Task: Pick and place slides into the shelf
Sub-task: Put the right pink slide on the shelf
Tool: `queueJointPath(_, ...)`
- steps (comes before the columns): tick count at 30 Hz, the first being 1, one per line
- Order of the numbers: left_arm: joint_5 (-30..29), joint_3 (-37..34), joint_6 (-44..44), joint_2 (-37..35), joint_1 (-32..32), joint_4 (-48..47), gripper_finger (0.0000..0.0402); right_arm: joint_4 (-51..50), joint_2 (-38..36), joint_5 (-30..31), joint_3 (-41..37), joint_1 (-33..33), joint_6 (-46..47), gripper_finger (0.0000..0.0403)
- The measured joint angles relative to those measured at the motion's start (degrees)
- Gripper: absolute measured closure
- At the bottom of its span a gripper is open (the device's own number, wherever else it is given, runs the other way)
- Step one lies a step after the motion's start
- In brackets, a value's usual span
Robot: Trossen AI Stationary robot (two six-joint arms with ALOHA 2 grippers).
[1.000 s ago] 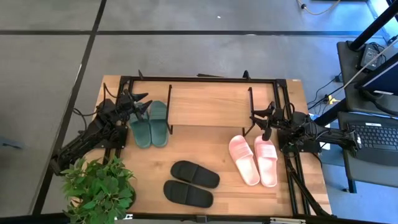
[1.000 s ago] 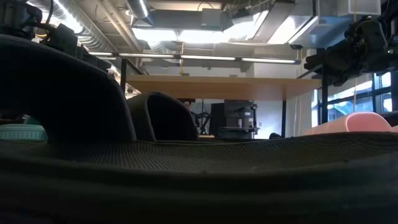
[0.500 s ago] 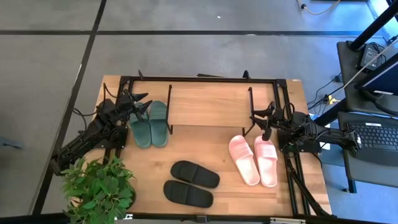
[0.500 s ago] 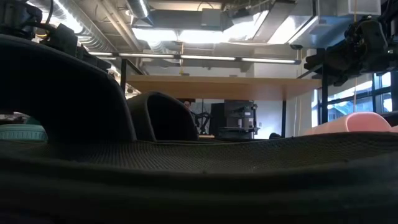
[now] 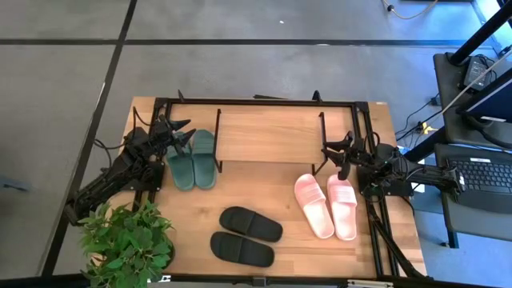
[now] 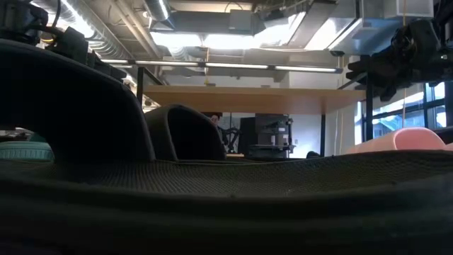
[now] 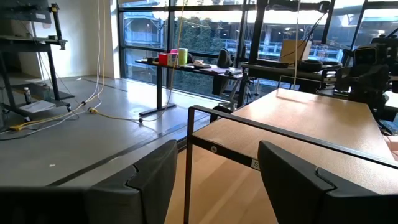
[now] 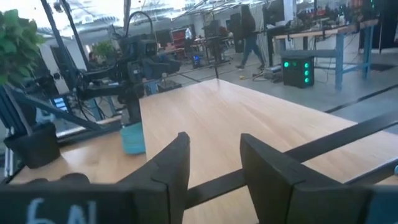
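The shelf (image 5: 260, 134), a raised wooden board on black metal end frames, stands on the far half of the table. The dark green slides (image 5: 194, 160) lie soles down on the table just left of it. The light pink slides (image 5: 326, 206) lie flat at the right, in front of the shelf. The black slides (image 5: 244, 236) lie near the front edge and fill the low view (image 6: 212, 198). My left gripper (image 5: 184, 138) hovers open beside the green pair, with a shelf tube (image 7: 249, 127) ahead of it. My right gripper (image 5: 336, 154) hovers open above the shelf's right divider and holds nothing (image 8: 214, 146).
A potted green plant (image 5: 128, 244) stands at the table's near left corner, close to my left arm. The shelf's raised board is bare. A desk with a keyboard (image 5: 480, 172) stands off the table's right edge.
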Motion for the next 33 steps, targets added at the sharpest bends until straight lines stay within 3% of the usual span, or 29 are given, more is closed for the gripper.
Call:
queueJointPath(6, 0.0, 0.0, 0.0, 0.0, 0.0, 0.0, 0.0185, -0.1, 0.0, 0.0, 0.0, 0.0, 0.4, 0.0260)
queueJointPath(14, 0.0, 0.0, 0.0, 0.0, 0.0, 0.0, 0.0185, 1.9, 0.1, -0.3, 0.7, 0.0, -12.9, 0.0260)
queueJointPath(20, 0.0, 0.0, 0.0, 0.0, 0.0, 0.0, 0.0185, 0.7, 3.3, -0.2, 7.7, 1.1, -22.0, 0.0260)
queueJointPath(28, 0.0, 0.0, 0.0, 0.0, 0.0, 0.0, 0.0185, -7.8, 17.7, 0.4, 26.0, 6.0, -29.0, 0.0260)
queueJointPath(33, 0.0, 0.0, 0.0, 0.0, 0.0, 0.0, 0.0185, -22.6, 32.7, 7.5, 40.0, 10.2, -29.5, 0.0260)
